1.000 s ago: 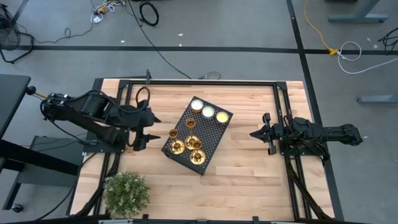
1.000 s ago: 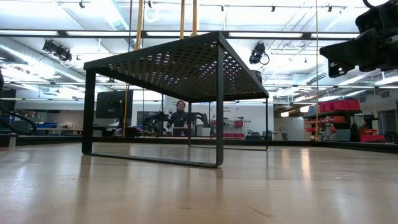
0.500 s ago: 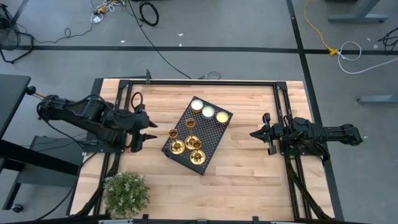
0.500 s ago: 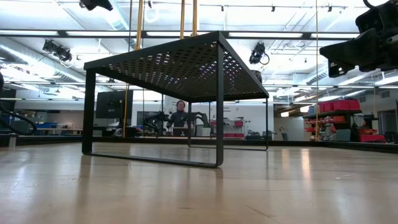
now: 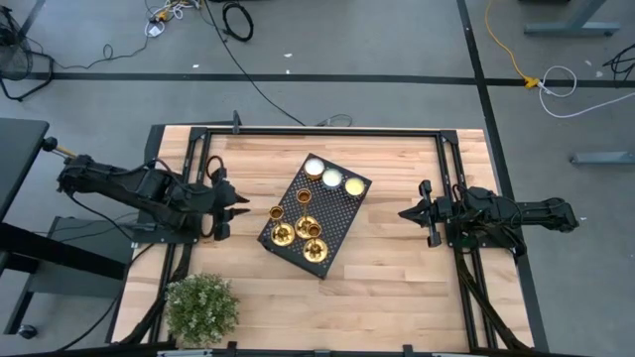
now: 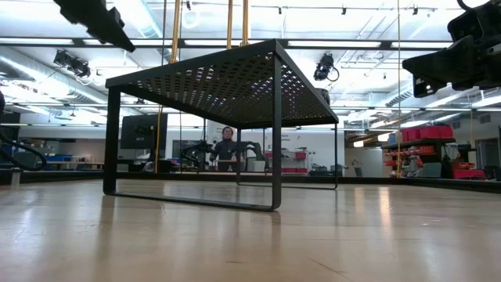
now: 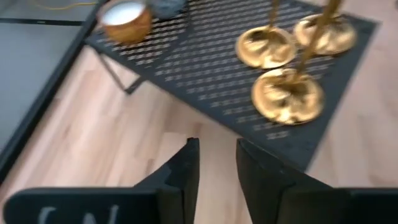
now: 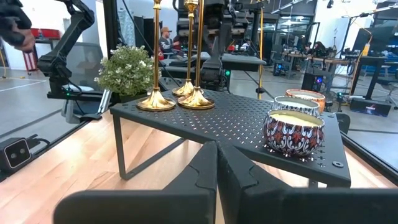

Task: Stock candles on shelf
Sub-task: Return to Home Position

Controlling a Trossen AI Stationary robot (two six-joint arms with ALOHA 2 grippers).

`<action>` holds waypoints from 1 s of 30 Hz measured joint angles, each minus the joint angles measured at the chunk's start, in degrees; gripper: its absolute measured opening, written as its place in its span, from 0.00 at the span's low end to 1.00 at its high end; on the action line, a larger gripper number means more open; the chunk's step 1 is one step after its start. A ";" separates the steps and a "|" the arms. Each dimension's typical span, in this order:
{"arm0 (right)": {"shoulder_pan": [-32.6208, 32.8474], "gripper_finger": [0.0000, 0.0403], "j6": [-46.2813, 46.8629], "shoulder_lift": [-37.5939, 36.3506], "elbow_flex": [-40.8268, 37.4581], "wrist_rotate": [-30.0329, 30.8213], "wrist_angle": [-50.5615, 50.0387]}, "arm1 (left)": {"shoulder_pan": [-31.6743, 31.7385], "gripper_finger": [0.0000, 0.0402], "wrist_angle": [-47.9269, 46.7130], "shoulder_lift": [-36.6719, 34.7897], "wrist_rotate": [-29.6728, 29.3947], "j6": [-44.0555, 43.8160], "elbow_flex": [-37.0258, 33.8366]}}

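Three gold candles stand upright on their round bases point(image 5: 306, 226) point(image 7: 287, 96) on the black perforated shelf point(image 5: 337, 213), at its near-left part. Their stems show in the right wrist view point(image 8: 196, 93). My left gripper point(image 5: 238, 210) point(image 7: 217, 155) hovers left of the shelf, clear of it. A narrow gap shows between its fingers, with nothing in it. My right gripper point(image 5: 407, 212) point(image 8: 217, 162) waits shut to the right of the shelf, pointing at it.
Three jar candles point(image 5: 332, 178) point(image 8: 292, 130) sit on the shelf's far end. A bushy green plant point(image 5: 201, 307) stands at the table's near-left corner. Bare wood lies on all sides of the shelf. A person point(image 6: 227, 145) stands in the room far behind the table.
My left gripper has come down beside the shelf, and the gap between its fingers has narrowed. The candles and the shelf have stayed where they were.
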 joint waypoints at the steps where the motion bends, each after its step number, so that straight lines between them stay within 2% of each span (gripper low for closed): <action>1: -0.01 0.02 0.00 0.00 0.01 0.00 0.01 | 0.06 0.26 0.00 -0.35 -1.06 0.00 -0.54; 5: 0.00 0.02 0.00 0.00 0.00 0.00 0.02 | 1.34 0.20 0.10 -0.45 -3.23 0.50 -0.88; 11: -0.02 0.02 0.00 0.00 0.00 -0.02 0.00 | 3.26 0.09 0.47 -0.45 -3.46 2.80 -1.22; 15: -0.02 0.02 0.00 0.00 0.00 -0.01 0.02 | 5.34 0.02 3.12 -1.31 -2.96 4.52 -4.02; 30: -0.02 0.02 0.00 0.02 0.00 0.00 0.02 | 12.64 0.01 19.14 -8.97 7.25 7.10 -15.90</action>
